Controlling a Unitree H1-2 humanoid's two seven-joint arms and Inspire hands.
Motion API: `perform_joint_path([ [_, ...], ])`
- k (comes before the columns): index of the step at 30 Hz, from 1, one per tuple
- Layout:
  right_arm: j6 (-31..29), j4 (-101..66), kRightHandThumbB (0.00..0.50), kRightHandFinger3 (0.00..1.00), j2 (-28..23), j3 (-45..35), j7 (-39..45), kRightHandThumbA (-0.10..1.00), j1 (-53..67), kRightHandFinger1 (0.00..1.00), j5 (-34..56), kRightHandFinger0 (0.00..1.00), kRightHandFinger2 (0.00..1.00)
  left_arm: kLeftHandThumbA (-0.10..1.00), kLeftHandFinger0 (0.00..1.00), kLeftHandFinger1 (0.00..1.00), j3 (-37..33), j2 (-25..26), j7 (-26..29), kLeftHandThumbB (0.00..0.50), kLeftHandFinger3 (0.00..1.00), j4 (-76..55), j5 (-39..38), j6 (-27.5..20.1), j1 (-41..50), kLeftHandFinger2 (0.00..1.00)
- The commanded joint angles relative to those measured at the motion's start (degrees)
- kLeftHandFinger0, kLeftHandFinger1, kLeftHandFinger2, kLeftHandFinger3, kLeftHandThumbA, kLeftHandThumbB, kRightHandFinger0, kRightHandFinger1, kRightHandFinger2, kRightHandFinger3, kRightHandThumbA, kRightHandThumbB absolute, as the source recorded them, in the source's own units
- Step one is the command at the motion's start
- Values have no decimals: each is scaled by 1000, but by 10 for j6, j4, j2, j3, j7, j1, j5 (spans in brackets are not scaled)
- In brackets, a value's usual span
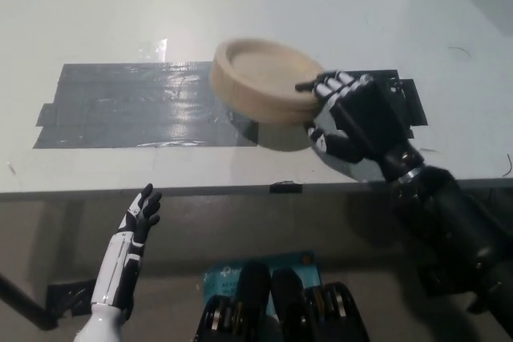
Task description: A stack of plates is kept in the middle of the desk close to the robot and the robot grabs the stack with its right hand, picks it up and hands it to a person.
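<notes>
Right hand (353, 114), black, is closed on the right edge of the stack of plates (263, 79), fingers over the rim and the rest of the hand beneath and to the right of it. From that grip the stack stands out to the left of my hand, tilted, clear of the desk (240, 6), with its shadow on the surface below. It hangs above the right end of the grey tape patch (128, 106), with the black tape patch (401, 98) behind my hand. My white left hand (141, 212) rests low below the desk edge, fingers apart, holding nothing.
</notes>
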Motion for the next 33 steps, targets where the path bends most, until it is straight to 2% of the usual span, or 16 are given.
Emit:
perform_joint_path([
  [1,7,-133,199,598,-22,-45,37,147,-13,331,40,0,672,1000,1000,1000,0,5,-5,0,1000,-8,-6,-6,-7,1000],
  [7,7,-180,236,551,-27,-62,66,161,-8,289,39,0,613,1000,1000,1000,-1,6,-8,0,1000,-10,-8,-4,-7,1000],
  [10,10,-184,231,483,-29,-65,74,194,-10,239,34,0,547,1000,1000,1000,-1,6,-8,0,1000,-11,-7,0,-8,1000],
  [12,10,-177,257,433,-29,-65,73,165,-15,201,24,0,505,1000,1000,1000,-1,7,-8,0,1000,-13,-5,1,-8,1000],
  [16,9,-141,273,370,-29,-58,67,152,-34,141,6,0,455,1000,1000,1000,-3,5,-7,0,1000,-11,-3,-2,-4,1000],
  [21,10,-126,272,344,-28,-54,68,137,-34,134,-4,0,448,1000,1000,1000,-7,2,-6,0,1000,-13,-2,-5,9,1000],
  [24,9,-95,290,286,-19,-46,55,119,-47,121,-15,0,426,1000,1000,1000,-6,3,-4,0,1000,-14,-3,-5,19,1000],
  [28,8,-43,265,261,-13,-40,19,112,-76,88,-27,0,399,1000,1000,1000,-8,3,-4,0,1000,-20,0,-3,23,1000],
  [32,17,-6,260,294,-13,-37,12,152,-105,133,-31,0,465,1000,1000,1000,-8,3,-3,0,1000,-15,-1,-8,24,1000],
  [33,20,14,268,296,-11,-37,0,121,-120,146,-33,0,473,1000,1000,1000,-8,4,-3,0,1000,-15,0,-7,23,1000],
])
